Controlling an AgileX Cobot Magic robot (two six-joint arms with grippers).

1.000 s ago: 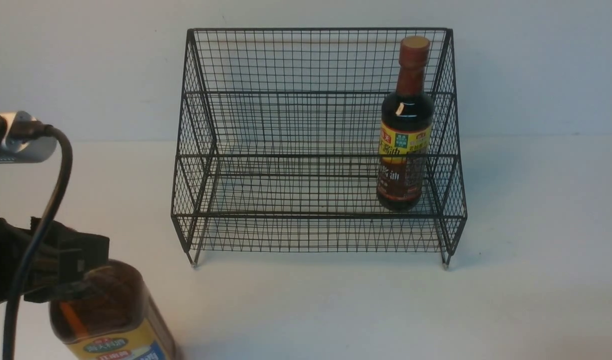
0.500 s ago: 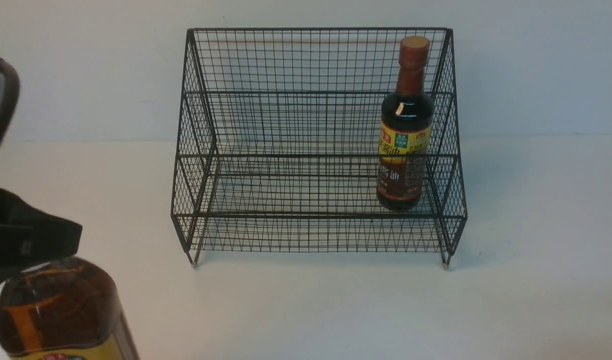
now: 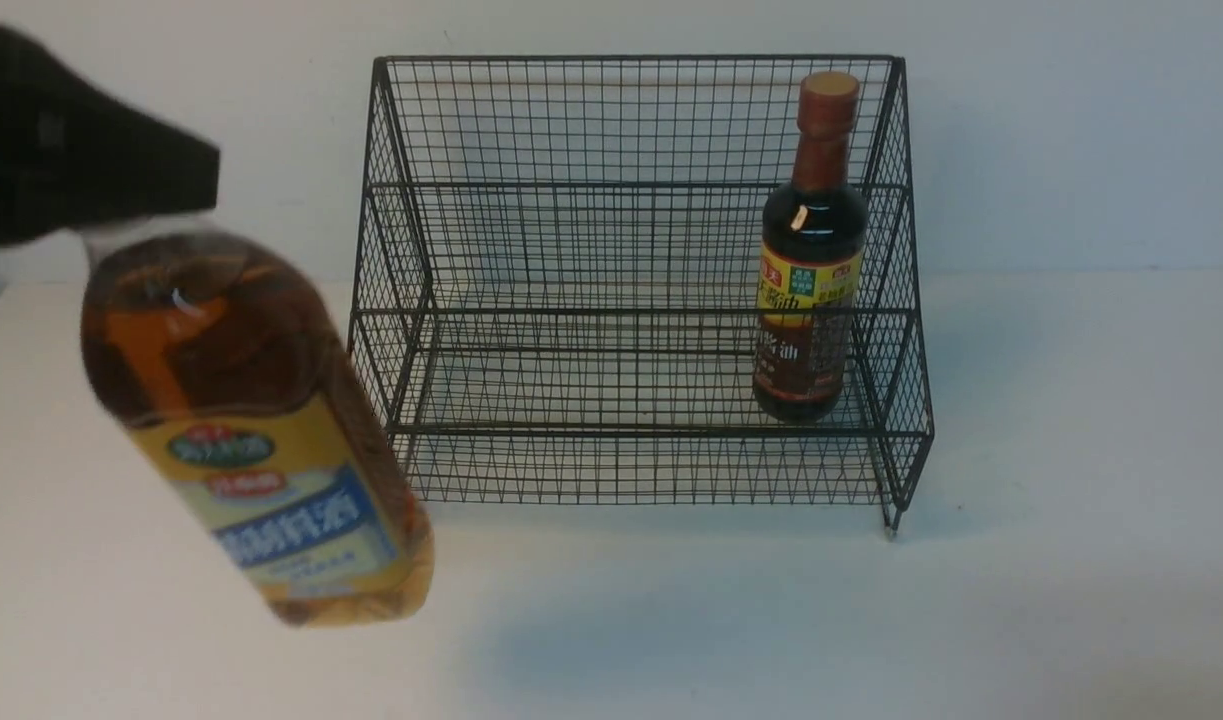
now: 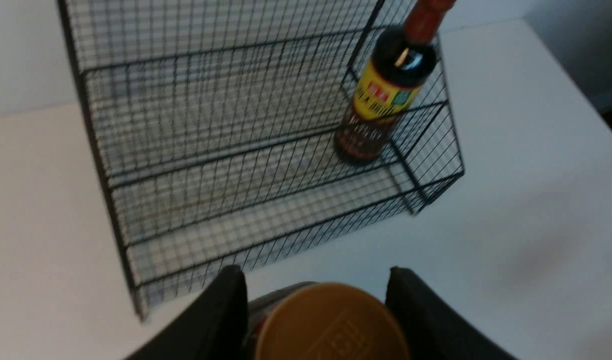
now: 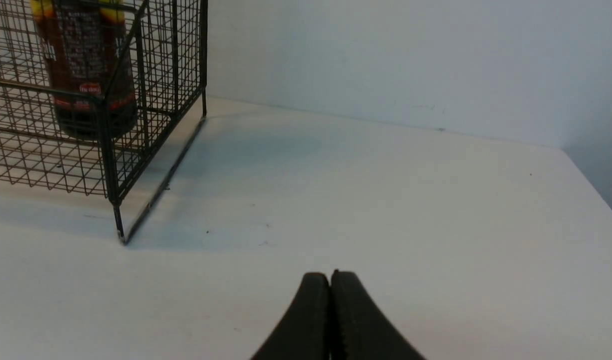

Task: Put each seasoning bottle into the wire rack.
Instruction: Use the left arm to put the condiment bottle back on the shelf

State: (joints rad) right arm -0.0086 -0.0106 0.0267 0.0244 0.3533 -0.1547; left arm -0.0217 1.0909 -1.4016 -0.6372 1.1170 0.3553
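A large amber seasoning bottle with a yellow-blue label hangs tilted in the air, just left of the wire rack. My left gripper is shut on its neck, and in the left wrist view the bottle's gold cap sits between the left gripper's two fingers. The slim dark seasoning bottle with a reddish-brown cap stands upright at the right end of the rack's lower tier. My right gripper is shut on nothing, low over the table to the right of the rack.
The rack stands against a pale back wall on a white table. The table's right edge shows in the right wrist view. The rack's tiers left of the dark bottle hold nothing.
My left gripper has risen with the amber bottle from the low front-left corner, lifting it off the table and swinging it toward the rack. The right gripper and dark bottle have not moved.
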